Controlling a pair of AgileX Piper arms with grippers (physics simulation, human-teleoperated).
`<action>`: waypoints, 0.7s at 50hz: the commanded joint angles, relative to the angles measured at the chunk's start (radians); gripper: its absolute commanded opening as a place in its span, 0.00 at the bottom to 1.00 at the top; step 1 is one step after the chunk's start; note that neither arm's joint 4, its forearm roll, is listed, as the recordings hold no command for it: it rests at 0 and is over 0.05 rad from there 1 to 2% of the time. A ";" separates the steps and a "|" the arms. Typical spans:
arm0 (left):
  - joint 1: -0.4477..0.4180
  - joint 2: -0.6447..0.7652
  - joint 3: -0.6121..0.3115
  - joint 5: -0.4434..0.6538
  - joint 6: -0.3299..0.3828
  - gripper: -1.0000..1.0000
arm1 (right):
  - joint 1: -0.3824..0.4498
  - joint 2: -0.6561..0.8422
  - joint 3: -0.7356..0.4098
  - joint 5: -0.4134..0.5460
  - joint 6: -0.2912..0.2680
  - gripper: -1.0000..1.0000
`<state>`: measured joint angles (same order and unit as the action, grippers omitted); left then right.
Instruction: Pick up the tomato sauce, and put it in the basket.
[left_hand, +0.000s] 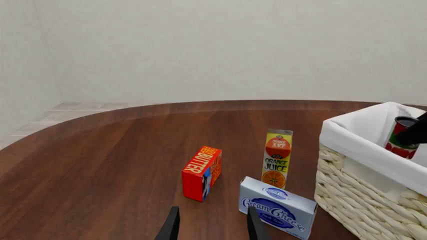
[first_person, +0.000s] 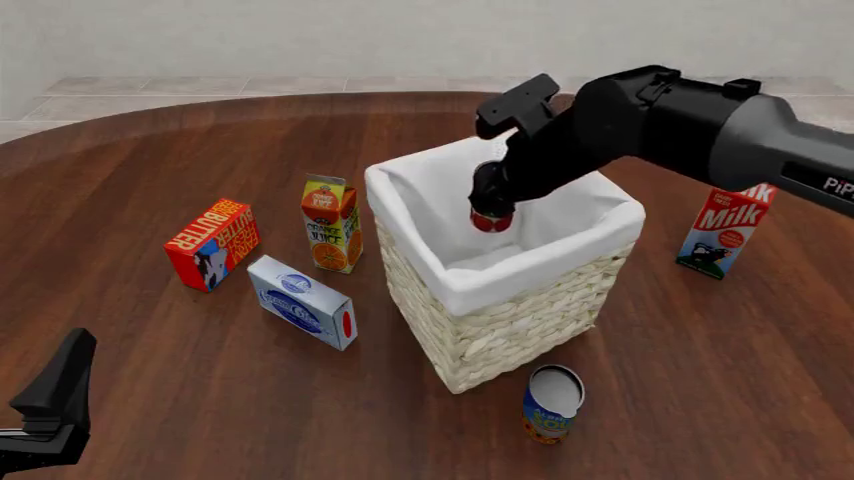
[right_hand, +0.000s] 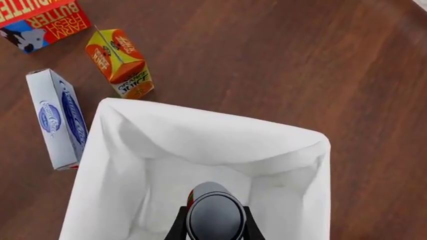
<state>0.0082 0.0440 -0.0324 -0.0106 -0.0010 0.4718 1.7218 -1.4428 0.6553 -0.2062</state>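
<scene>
Right end effector (first_person: 491, 205) pinching the tomato sauce (first_person: 490, 220) inside the basket (first_person: 534, 310) (left end effector (left_hand: 212, 225) spread).

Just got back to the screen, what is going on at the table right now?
The right gripper holds the small red-labelled tomato sauce can over the open mouth of the tall cream wicker basket with a white liner, just inside the rim and not yet let go. The left gripper hangs open, away from the job, near the blue-and-white cream cheese box. The blue-and-orange can stands in front of the basket.
</scene>
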 joint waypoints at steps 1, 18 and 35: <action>0.000 0.000 0.000 0.000 0.000 1.00 | -0.004 0.016 0.004 -0.010 0.018 0.00; 0.000 0.000 0.000 0.000 0.000 1.00 | -0.006 0.045 0.019 -0.027 0.021 0.00; 0.000 0.000 0.000 0.000 0.000 1.00 | 0.011 0.060 0.065 -0.049 0.033 0.00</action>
<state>0.0082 0.0442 -0.0324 -0.0107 -0.0011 0.4724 1.7742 -1.3983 0.6201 -0.1989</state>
